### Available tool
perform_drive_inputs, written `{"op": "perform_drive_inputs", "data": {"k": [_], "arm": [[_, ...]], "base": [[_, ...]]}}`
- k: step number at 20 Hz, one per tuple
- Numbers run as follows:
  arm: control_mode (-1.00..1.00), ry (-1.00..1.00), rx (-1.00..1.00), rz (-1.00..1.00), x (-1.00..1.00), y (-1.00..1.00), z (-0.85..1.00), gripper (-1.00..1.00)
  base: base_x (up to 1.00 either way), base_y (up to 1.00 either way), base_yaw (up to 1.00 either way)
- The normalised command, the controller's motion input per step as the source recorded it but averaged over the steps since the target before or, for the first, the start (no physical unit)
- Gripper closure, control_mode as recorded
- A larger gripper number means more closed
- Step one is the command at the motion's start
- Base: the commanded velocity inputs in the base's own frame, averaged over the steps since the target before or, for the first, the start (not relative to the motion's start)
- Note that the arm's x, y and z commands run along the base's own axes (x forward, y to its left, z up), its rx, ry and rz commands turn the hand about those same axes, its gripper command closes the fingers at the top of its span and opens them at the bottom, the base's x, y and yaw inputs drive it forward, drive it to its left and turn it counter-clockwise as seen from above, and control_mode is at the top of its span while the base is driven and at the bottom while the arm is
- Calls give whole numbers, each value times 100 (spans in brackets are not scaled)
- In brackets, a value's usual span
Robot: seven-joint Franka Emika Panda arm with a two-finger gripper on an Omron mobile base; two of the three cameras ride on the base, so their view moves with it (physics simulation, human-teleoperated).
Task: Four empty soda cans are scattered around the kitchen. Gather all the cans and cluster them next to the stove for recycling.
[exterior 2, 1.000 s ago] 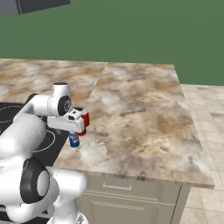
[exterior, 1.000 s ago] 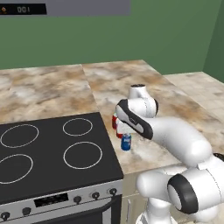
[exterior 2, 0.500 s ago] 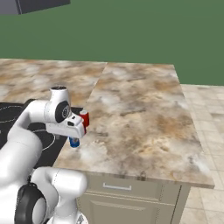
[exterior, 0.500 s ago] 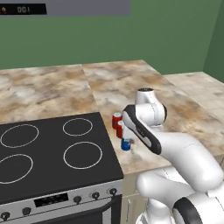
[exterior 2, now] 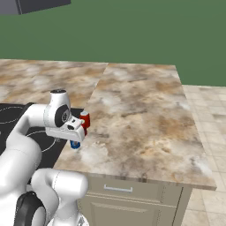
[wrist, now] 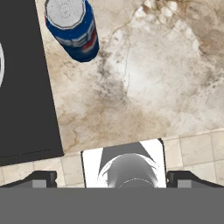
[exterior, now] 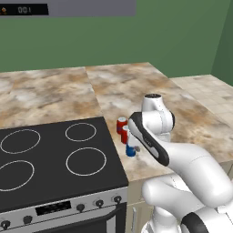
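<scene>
1. Left base view: the stove (exterior: 54,164) has a black glass top with four white rings, and a silver panel with dark knobs along its front. Just beside its right edge, on the marbled tabletop (exterior: 54,93), stand two red cans (exterior: 121,124), one close behind the other. A blue can (exterior: 130,150) stands just in front of them, nearer the tabletop's front edge. The white arm (exterior: 182,159) bends over this cluster and partly covers the nearer red can and the blue can.

2. Right base view: the arm's hand (exterior 2: 70,132) hangs above the tabletop (exterior 2: 141,114) at the stove's (exterior 2: 17,112) right edge. One red can (exterior 2: 84,120) shows upright just behind the hand. The blue can (exterior 2: 75,144) shows below the hand, mostly hidden by it. The fingers themselves are hard to make out here.

3. Hand view: the camera looks down on the blue can (wrist: 72,28), upright with a silver top, on the tabletop (wrist: 144,78) just beside the stove's (wrist: 24,87) black edge. The two finger tips (wrist: 43,178) sit far apart at the bottom corners, spread wide, with nothing between them. The blue can is apart from them.
</scene>
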Motion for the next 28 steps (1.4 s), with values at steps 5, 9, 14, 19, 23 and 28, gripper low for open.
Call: {"op": "perform_drive_inputs", "data": {"k": [5,9,14,19,23,28], "arm": [[-100,0,0,0,-5,2,0,-100],[100,0,0,0,0,0,0,-100],[100,0,0,0,0,0,0,-100],[100,0,0,0,0,0,0,-100],[100,0,0,0,0,0,0,-100],[100,0,0,0,0,0,0,-100]], "base": [[0,0,0],[-34,1,-1],[-51,18,-5],[-30,57,-8],[-22,89,-2],[-15,87,0]]}}
